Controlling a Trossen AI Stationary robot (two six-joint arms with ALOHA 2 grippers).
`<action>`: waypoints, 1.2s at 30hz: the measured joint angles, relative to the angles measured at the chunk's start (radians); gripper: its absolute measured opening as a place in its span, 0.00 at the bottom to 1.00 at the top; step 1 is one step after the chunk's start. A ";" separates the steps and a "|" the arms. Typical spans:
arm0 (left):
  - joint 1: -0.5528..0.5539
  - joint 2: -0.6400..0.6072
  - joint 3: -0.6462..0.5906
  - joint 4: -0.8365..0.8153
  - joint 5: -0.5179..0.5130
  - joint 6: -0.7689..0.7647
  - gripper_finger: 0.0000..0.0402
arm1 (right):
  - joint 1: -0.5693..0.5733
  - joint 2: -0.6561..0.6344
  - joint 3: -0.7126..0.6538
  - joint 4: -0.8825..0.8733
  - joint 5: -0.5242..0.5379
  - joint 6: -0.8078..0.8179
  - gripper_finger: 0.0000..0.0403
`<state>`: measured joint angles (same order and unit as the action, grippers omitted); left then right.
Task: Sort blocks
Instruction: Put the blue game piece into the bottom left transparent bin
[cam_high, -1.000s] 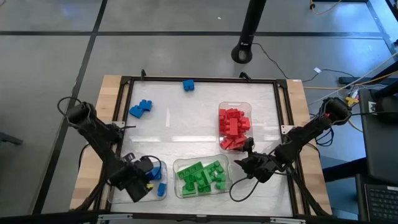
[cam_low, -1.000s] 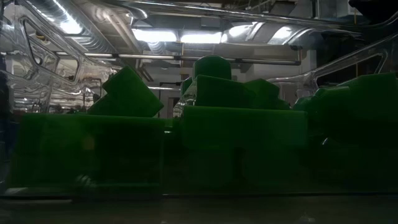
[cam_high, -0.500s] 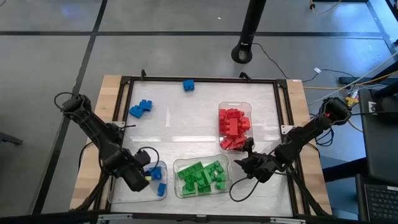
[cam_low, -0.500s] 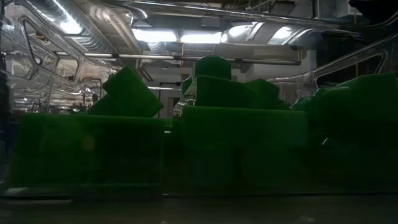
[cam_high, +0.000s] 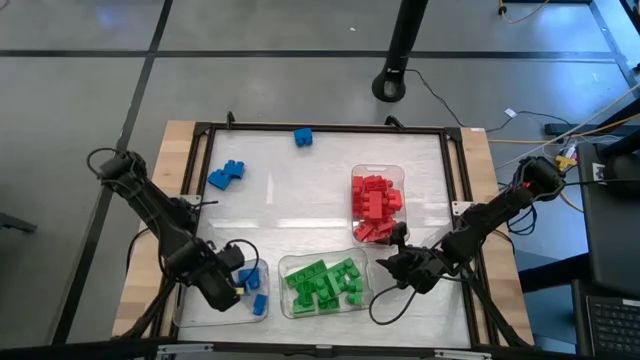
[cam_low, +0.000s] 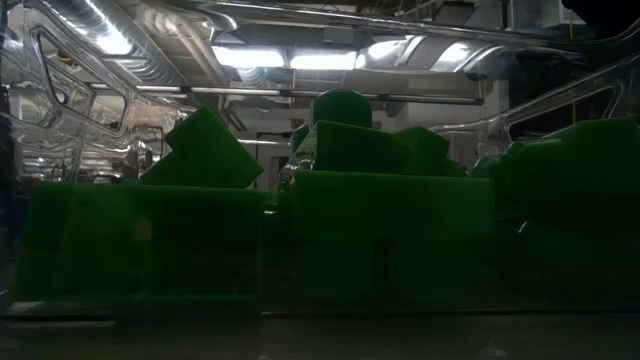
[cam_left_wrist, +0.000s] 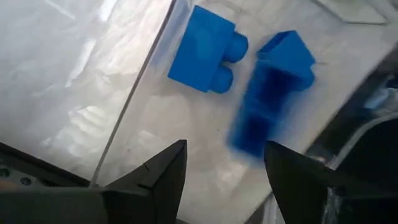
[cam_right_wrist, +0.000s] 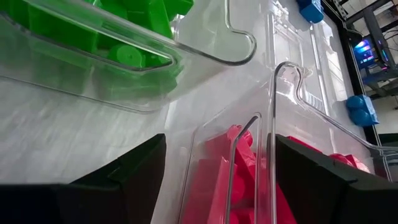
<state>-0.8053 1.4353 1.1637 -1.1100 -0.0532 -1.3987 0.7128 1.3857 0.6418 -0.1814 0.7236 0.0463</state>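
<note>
Blocks, sorted in part: I count red ones (cam_high: 375, 205) heaped in one clear tray (cam_high: 399, 172), green ones (cam_high: 324, 282) filling the middle tray (cam_high: 284, 268), and a few blue ones (cam_high: 254, 289) in a third tray (cam_high: 215, 317) just left of the green tray. Taking the green tray as my landmark: a blue cluster (cam_high: 226, 174) lies loose on the worktop (cam_high: 300, 200) well beyond it and to the left, and a single blue block (cam_high: 302, 136) sits farther still, near the far frame edge. Left pincer (cam_high: 237, 282) hangs over the blue tray, fingers parted and empty in the wrist view, with two blue blocks (cam_left_wrist: 208, 49) lying free just past the fingertips and a third still dropping. Right pincer (cam_high: 392, 262) waits just right of the green tray, between it and the red tray, spread wide, holding nothing. My judgement on handling: hard moulded plastic, very light, rigid, no risk of crushing. Faces look smooth, so a shallow pinch could slip or flick a block away. I would take the flat opposite side walls, low on the body, not the round studs. The loose cluster may come up as joined pieces; I cannot tell.
</note>
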 joint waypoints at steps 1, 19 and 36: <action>-0.003 -0.010 0.000 0.001 0.003 0.000 0.50 | 0.000 0.000 0.000 0.000 0.000 0.000 0.70; 0.200 -0.067 -0.049 -0.194 -0.554 0.290 0.50 | 0.000 0.000 0.000 -0.003 0.013 -0.003 0.70; 0.546 -0.066 -0.448 -0.043 -0.715 0.599 0.49 | 0.000 0.000 -0.028 -0.002 0.079 -0.001 0.70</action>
<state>-0.2597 1.3697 0.7155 -1.1533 -0.7677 -0.7998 0.7132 1.3857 0.6135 -0.1837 0.8021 0.0454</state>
